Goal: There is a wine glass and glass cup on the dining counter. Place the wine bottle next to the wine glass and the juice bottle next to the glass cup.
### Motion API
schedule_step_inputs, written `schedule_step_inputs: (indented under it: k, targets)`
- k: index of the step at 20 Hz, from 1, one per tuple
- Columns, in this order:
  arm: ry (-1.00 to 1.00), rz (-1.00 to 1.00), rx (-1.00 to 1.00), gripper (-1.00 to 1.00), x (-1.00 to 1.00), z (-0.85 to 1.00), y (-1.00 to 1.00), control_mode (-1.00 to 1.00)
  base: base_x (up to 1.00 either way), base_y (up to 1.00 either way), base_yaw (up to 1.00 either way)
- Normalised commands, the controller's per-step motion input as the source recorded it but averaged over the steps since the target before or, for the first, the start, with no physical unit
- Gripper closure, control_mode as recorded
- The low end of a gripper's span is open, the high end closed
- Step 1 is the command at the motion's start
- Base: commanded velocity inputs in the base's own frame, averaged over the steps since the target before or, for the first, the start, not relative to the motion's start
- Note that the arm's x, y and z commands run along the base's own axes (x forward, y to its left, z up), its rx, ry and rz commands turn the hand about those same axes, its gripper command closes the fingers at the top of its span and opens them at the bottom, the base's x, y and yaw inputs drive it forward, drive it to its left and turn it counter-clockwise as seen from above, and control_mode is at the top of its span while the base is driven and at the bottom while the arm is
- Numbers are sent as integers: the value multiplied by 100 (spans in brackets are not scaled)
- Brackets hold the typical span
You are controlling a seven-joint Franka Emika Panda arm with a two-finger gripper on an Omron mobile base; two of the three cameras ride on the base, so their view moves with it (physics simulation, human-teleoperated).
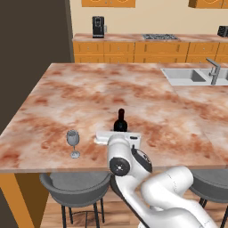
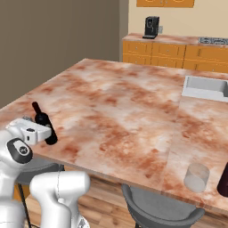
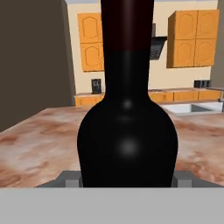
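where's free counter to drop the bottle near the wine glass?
The dining counter is bare between the wine glass and the wine bottle, and over the wide stretch behind them toward the sink. The front edge is tighter: the gripper is around the bottle there. The glass cup sits at the far end.

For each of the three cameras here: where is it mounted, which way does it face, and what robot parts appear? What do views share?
Left base view: behind the arm's left, looking forward and down over the dining counter; arm rises lower right; wine glass left of the wine bottle.
Right base view: behind the arm's right, same counter; arm lower left, glass cup near the front edge.
Hand view: on the hand, looking along the claw at the bottle close up, fingers flanking it.
Shared: all show the bottle and counter; the sink too.
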Motion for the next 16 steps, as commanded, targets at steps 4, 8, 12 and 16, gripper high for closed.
schedule_step_inputs:
  k: [4,8,12,16]
  targets:
    - [-9,0,5,100,15,-4,37,-100,0,0,0]
    - [-1,0,12,100,13,-1,30,-100,0,0,0]
    - [4,0,16,100,14,0,20,-100,0,0,0]
    - [5,0,6,100,19,-7,20,-100,0,0,0]
